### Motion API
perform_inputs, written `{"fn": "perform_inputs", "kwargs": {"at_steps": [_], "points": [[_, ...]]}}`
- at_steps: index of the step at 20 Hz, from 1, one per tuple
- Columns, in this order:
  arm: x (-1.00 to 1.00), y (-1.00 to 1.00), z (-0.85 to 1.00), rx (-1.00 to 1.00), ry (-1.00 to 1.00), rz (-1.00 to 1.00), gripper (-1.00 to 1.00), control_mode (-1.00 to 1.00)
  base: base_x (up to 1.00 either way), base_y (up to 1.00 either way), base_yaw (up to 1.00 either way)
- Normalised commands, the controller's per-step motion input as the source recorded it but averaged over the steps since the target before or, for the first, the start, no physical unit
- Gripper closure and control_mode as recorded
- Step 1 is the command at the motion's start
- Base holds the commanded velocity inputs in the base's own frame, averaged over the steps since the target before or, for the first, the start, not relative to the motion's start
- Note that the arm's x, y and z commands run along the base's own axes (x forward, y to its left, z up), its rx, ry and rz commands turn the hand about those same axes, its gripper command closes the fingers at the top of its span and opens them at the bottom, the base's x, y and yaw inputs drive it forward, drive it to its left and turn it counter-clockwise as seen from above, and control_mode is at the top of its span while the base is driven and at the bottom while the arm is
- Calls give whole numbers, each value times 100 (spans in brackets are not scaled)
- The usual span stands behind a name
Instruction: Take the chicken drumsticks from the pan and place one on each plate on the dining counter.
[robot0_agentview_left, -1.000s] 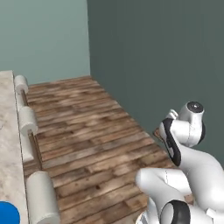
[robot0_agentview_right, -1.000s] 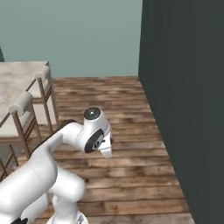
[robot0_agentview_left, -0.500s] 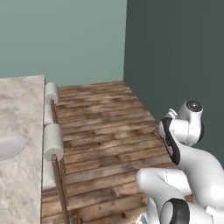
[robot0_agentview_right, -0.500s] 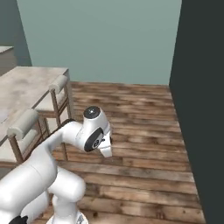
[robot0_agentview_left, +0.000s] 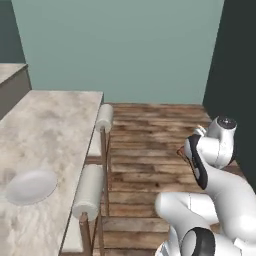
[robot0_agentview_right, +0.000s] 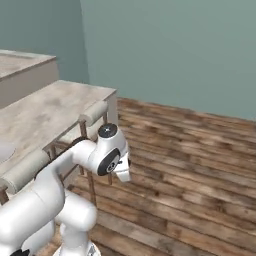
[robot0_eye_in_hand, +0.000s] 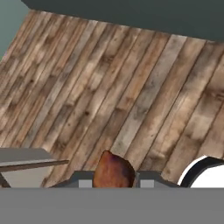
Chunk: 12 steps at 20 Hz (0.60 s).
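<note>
A chicken drumstick (robot0_eye_in_hand: 114, 170) is being held between the two dark finger tips of the gripper (robot0_eye_in_hand: 113, 181) in the hand view; the fingers are held well apart by its width and are being kept pressed against the golden-brown piece on either side. The lumpy brown end is being shown rising above the tips, with wooden floor planks (robot0_eye_in_hand: 131, 87) lying well below it.

In the left base view, the dining counter (robot0_agentview_left: 55, 125) is being seen along the left, its beige marbled top running away toward the teal wall (robot0_agentview_left: 120, 45). A pale grey-white plate (robot0_agentview_left: 31, 186) is being shown lying flat on the counter near the lower left (nothing can be made out on it). Two white-cushioned stools (robot0_agentview_left: 91, 191) are being seen tucked just beside the counter's edge, one nearer and one farther. The white arm (robot0_agentview_left: 210, 170) is being seen folded at the lower right, over the floor and well apart from the counter.

In the right base view, the arm (robot0_agentview_right: 75, 170) is being seen rising from the lower left, with the counter (robot0_agentview_right: 45, 110) and a stool (robot0_agentview_right: 30, 167) to its left.
</note>
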Motion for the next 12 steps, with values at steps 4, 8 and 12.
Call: {"fn": "perform_inputs", "kwargs": {"at_steps": [4,8,12], "points": [[0,0,0,0,0,0,100,100,74,0,77],[0,0,0,0,0,0,100,100,52,0,95],[0,0,0,0,0,0,100,100,50,0,97]]}}
